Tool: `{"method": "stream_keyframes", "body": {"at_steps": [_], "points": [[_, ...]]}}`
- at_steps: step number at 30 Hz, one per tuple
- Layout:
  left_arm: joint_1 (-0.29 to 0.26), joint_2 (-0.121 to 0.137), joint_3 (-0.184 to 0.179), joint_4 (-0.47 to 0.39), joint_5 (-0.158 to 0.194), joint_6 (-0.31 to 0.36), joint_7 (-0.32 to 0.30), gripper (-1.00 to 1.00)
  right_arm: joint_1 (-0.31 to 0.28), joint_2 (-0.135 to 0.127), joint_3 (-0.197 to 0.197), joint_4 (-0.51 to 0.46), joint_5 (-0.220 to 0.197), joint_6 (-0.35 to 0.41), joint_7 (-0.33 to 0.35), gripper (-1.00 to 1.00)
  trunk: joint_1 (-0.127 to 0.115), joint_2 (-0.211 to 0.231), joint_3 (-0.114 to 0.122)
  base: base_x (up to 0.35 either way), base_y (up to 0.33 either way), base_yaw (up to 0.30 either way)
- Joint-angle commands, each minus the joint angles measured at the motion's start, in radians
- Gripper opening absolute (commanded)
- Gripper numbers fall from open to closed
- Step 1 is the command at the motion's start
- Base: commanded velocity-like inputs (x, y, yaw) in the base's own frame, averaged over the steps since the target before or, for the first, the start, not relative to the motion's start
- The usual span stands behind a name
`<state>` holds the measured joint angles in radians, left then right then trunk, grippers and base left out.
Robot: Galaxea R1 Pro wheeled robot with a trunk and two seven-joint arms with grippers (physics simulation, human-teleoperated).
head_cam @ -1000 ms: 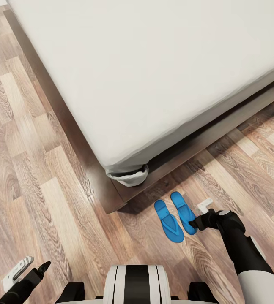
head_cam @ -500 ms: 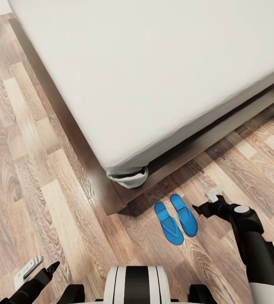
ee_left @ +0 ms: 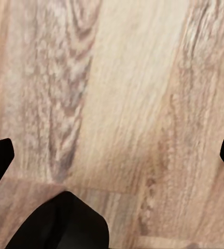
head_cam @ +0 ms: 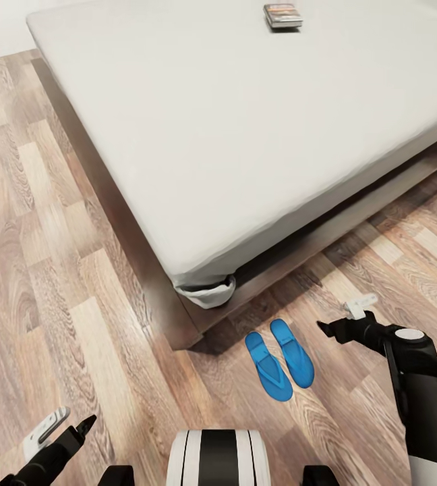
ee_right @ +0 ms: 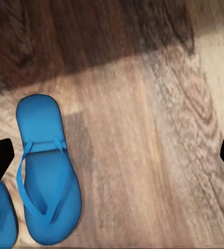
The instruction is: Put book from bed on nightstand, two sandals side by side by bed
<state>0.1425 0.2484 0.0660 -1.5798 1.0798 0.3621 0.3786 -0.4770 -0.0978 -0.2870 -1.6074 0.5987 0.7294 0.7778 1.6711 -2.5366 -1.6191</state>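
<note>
Two blue sandals [head_cam: 279,363] are lying side by side on the floor [head_cam: 56,283] just off the bed [head_cam: 245,135] corner. The book [head_cam: 283,15] is sitting far up on the mattress. Right hand [head_cam: 343,322] is hovering beside the sandals, spread wide, empty. Left hand [head_cam: 63,426] is hanging low, spread wide, empty.

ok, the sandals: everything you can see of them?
The two sandals are bright blue flat flip-flops with slim soles and thin Y-shaped thong straps, seen up close in the right wrist view. They lie side by side, parallel, straps up, on the wood floor just off the bed corner. Nothing grips them.
</note>
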Motion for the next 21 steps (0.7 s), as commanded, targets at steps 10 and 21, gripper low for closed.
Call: {"method": "stream_keyframes", "body": {"at_steps": [10,21], "points": [[-0.02,0.022,0.04,-0.026,0.011,0.02,0.001,1.0,0.0,-0.005,-0.009,-0.007,0.007,0.047,0.047,1.0,-0.005,0.002,0.038,0.0,0.0,-0.024],[-0.106,0.044,0.137,-0.027,0.02,0.127,0.001,1.0,-0.003,-0.01,-0.024,-0.008,0.008,0.053,0.186,1.0,-0.009,0.005,0.081,0.0,0.0,-0.013]]}}
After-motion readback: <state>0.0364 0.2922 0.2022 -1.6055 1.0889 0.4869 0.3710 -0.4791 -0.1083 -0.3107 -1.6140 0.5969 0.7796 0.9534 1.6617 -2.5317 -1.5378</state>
